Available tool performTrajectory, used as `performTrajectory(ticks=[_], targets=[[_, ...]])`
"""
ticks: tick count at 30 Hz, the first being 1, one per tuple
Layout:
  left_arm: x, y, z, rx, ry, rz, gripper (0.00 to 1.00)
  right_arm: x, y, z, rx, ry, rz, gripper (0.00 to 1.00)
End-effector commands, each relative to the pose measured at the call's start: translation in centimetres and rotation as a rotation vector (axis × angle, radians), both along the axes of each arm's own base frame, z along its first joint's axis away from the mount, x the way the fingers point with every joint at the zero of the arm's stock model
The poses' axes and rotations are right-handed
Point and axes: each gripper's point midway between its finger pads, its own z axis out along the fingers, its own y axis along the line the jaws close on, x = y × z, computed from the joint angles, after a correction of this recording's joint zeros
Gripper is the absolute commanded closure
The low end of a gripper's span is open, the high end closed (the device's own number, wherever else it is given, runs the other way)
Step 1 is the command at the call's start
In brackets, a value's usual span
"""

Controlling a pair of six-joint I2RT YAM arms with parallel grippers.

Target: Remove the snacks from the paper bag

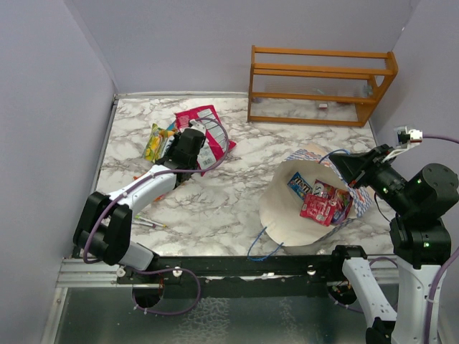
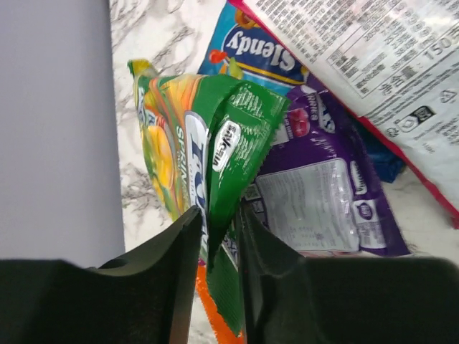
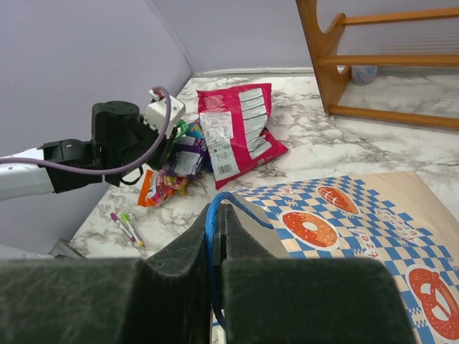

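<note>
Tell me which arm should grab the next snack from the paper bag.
Left, probably. The right gripper is shut on the blue cord handle, keeping the paper bag open. The left gripper holds only a green packet over the snack pile; once it drops that, it is free to reach in.

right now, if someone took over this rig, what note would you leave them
Left gripper: green packet between its jaws, over the pile at the table's far left; gripped or released, unclear.
Right gripper: shut on the blue cord handle of the paper bag.
Done: several snacks lie out on the table.
Left: blue and red packets sit inside the bag.
</note>
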Motion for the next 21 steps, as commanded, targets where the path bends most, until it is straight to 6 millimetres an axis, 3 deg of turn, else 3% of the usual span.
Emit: performTrajectory(ticks=[1, 5, 16, 21], targets=[[0.5, -2.2, 1.1, -0.181, -0.034, -0.053, 0.65, -0.2, -0.2, 0.7, -0.007, -0.036, -0.011, 0.98], [0.2, -3.0, 1.3, -0.237, -0.034, -0.082, 0.53, -0.1, 0.0, 0.7, -0.002, -0.035, -0.004, 0.98], [-0.6, -3.7, 4.9, -0.349, -0.159, -0.136, 0.46, -0.5, -0.1, 1.2, -0.008, -0.042, -0.007, 0.98], [-2.2, -6.9, 7.1, -0.538, -0.2, -0.29, 0.44, -0.6, 0.0, 1.4, -0.007, -0.046, -0.004, 0.98]])
